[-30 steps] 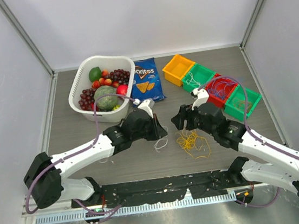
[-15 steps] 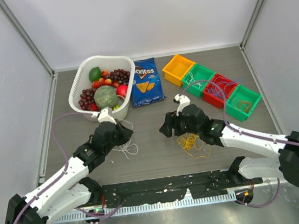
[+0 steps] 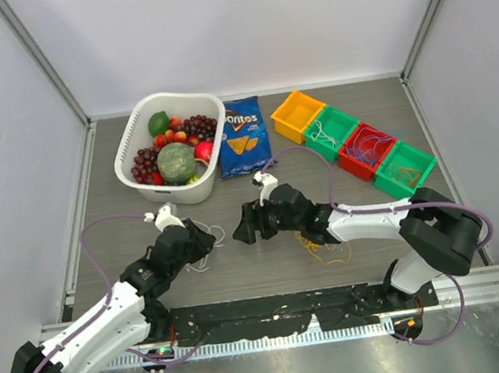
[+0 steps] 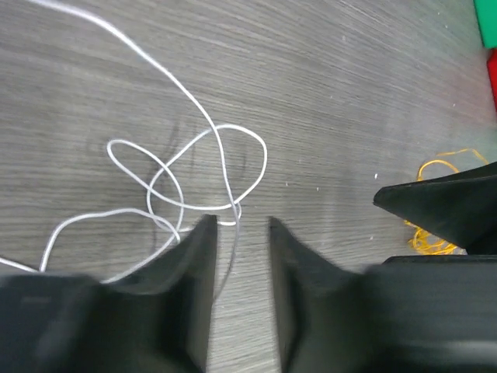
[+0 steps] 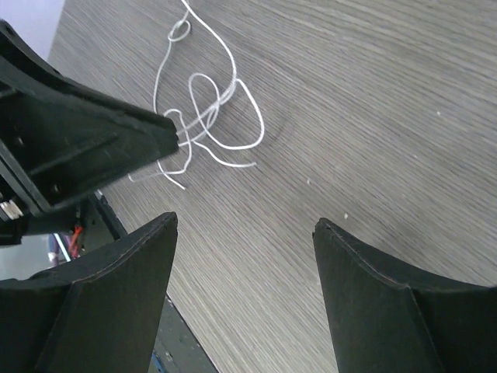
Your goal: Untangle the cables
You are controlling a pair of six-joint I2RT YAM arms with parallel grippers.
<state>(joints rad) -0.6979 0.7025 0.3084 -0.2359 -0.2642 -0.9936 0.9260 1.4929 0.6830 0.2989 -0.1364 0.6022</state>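
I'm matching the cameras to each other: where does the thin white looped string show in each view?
Top external: the thin white looped string lies left of centre, at the tip of the left gripper.
Left wrist: its loops fill the centre-left, just beyond the fingertips.
Right wrist: it sits upper left.
Shared landmark: the left gripper's black fingers, at the string in all three views, bottom centre in the left wrist view and at the left in the right wrist view.
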